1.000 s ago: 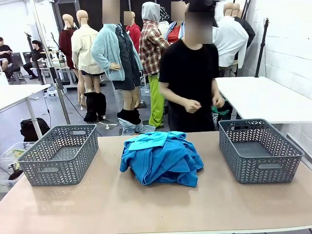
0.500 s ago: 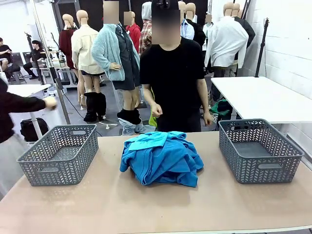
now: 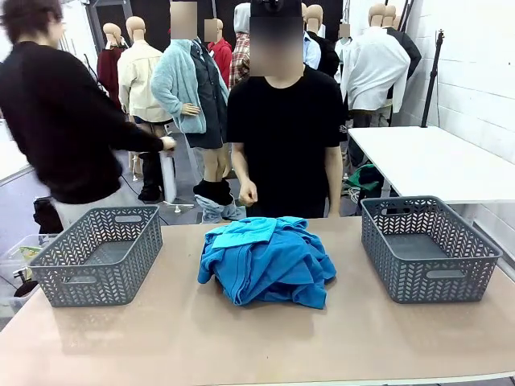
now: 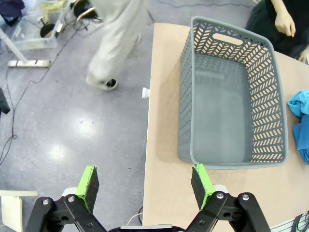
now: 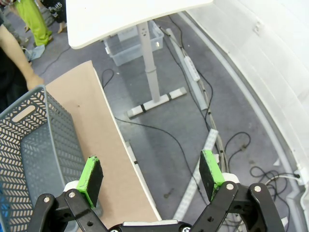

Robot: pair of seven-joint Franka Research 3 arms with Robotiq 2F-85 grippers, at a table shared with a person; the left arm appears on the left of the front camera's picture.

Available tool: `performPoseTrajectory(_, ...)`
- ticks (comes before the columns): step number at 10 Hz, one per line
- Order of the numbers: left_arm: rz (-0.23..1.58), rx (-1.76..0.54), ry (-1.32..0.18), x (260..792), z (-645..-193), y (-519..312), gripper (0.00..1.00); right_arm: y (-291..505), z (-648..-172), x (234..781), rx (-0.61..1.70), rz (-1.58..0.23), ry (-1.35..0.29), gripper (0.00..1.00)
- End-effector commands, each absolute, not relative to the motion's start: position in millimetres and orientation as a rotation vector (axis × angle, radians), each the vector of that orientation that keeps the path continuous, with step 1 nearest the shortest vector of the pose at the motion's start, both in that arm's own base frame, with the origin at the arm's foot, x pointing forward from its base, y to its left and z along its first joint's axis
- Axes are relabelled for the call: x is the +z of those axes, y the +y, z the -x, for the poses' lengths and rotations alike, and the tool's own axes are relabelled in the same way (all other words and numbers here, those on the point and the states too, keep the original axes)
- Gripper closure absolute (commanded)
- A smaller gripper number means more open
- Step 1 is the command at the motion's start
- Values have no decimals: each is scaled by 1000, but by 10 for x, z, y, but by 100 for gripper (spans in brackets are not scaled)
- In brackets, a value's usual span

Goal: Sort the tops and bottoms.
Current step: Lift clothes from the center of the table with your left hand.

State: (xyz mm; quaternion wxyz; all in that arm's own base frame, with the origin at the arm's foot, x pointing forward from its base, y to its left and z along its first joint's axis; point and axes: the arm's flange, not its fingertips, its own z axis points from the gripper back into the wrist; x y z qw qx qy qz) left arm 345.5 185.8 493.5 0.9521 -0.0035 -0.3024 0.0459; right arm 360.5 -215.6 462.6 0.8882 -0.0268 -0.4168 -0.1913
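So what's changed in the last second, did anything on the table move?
Only people moved. The person in the black T-shirt stepped toward picture left, now behind the blue clothes pile. A second person in long black sleeves walked in from the left, behind the left grey basket. Nothing was grasped; pile, that basket and the right grey basket stayed put.

Left gripper (image 4: 145, 182): two black linkage fingers, each tipped with a flat, bright-green pad (image 4: 88, 182). Directly below each pad sits a white collar, and below that are silver pivot screws set in the black links. Right gripper (image 5: 150, 171): identical build, with the same green pad (image 5: 211, 168), white collar and silver pivot screws.
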Motion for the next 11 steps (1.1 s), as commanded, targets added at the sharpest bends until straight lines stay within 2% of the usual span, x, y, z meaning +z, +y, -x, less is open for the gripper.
performPoseTrajectory(1,-4,82,-614,4935,-3435,1880,0,-2157,-3592,4629,-394,50,-857,0)
performPoseTrajectory(11,-4,82,-614,4935,-3435,1880,0,-2157,-3592,4629,-394,50,-857,0)
